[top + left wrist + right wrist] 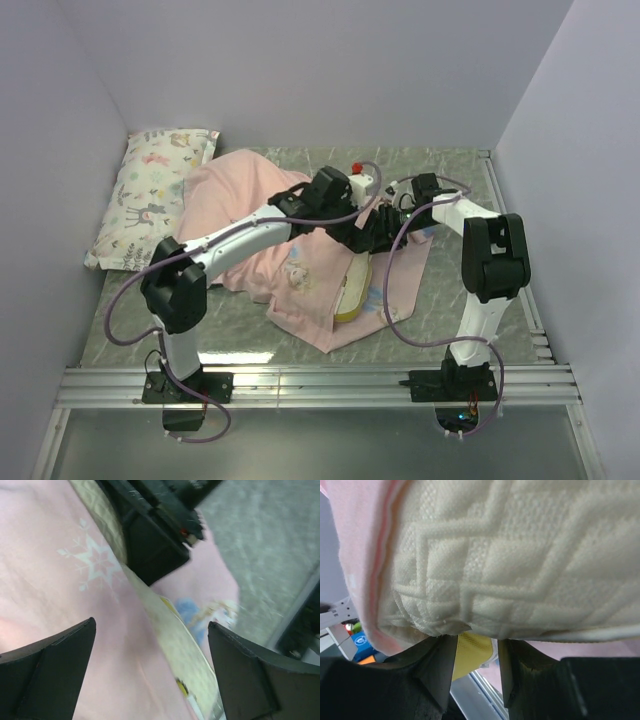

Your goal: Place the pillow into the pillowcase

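Observation:
The pink pillowcase (230, 190) lies crumpled across the middle of the table. The cream pillow (352, 290) shows its yellow side band at the case's near opening. My right gripper (475, 655) is part open at the pillow's edge, with the yellow band between the fingers and pink pillowcase (365, 555) draped over the pillow's left side. My left gripper (151, 625) hangs open just above the pillowcase (60, 555) and the pillow's bare edge (175, 640), holding nothing. From above, the left gripper (352, 238) and right gripper (385, 225) sit close together over the case.
A smaller white pillow with an animal-and-flower print (150, 195) lies along the left wall. Aluminium rails (320, 385) run along the near edge and another rail (510, 220) along the right side. Lilac walls close in the left, back and right.

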`<state>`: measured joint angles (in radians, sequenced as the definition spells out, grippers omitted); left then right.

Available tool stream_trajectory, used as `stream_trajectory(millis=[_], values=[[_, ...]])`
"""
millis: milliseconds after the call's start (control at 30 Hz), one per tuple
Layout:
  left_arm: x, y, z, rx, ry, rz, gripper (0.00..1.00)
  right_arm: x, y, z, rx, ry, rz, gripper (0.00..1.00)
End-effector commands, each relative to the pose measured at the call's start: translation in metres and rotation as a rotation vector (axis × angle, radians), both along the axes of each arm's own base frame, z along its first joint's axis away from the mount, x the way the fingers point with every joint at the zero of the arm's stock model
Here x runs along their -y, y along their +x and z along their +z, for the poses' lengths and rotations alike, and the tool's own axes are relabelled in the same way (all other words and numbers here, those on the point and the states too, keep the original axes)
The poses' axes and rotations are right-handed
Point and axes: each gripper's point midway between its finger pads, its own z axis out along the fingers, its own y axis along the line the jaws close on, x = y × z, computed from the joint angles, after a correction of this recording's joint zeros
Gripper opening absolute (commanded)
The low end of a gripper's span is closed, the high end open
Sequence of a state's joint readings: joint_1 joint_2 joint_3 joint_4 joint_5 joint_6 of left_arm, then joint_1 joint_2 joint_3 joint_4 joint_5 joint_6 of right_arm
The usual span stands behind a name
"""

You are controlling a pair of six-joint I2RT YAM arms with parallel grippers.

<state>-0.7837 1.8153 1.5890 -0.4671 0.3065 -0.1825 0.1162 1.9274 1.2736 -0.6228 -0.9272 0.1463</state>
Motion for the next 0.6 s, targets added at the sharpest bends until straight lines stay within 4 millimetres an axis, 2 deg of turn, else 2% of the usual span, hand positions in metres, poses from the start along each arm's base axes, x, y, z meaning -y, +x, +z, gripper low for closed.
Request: stream_trajectory(millis=[0, 233, 333, 433, 467, 500, 533, 567], values=[[0.002, 0.022, -0.025, 0.096, 0.104, 0.168, 0.99, -0.016, -0.004, 0.034, 0.06, 0.1, 0.029, 0.44], [0.018, 0.024, -0.058, 0.162, 0.148, 0.216, 0.99, -0.025, -0.004, 0.065, 0.119, 0.206, 0.033, 0.4], [0.019, 0.026, -0.076, 0.151, 0.181, 0.237, 0.99, -0.027, -0.003, 0.074, 0.133, 0.233, 0.032, 0.38], [0.011, 0.029, -0.097, 0.133, 0.241, 0.279, 0.97, -0.029, -0.006, 0.081, 0.14, 0.25, 0.036, 0.36], [0.008, 0.03, -0.107, 0.127, 0.27, 0.289, 0.92, -0.028, -0.006, 0.082, 0.141, 0.248, 0.035, 0.36], [0.007, 0.03, -0.112, 0.12, 0.283, 0.289, 0.79, -0.027, -0.007, 0.082, 0.144, 0.241, 0.035, 0.35], [0.001, 0.034, -0.116, 0.101, 0.292, 0.302, 0.71, -0.024, -0.01, 0.08, 0.146, 0.219, 0.034, 0.35], [-0.002, 0.035, -0.12, 0.082, 0.289, 0.303, 0.55, -0.019, -0.01, 0.077, 0.153, 0.192, 0.023, 0.35]])
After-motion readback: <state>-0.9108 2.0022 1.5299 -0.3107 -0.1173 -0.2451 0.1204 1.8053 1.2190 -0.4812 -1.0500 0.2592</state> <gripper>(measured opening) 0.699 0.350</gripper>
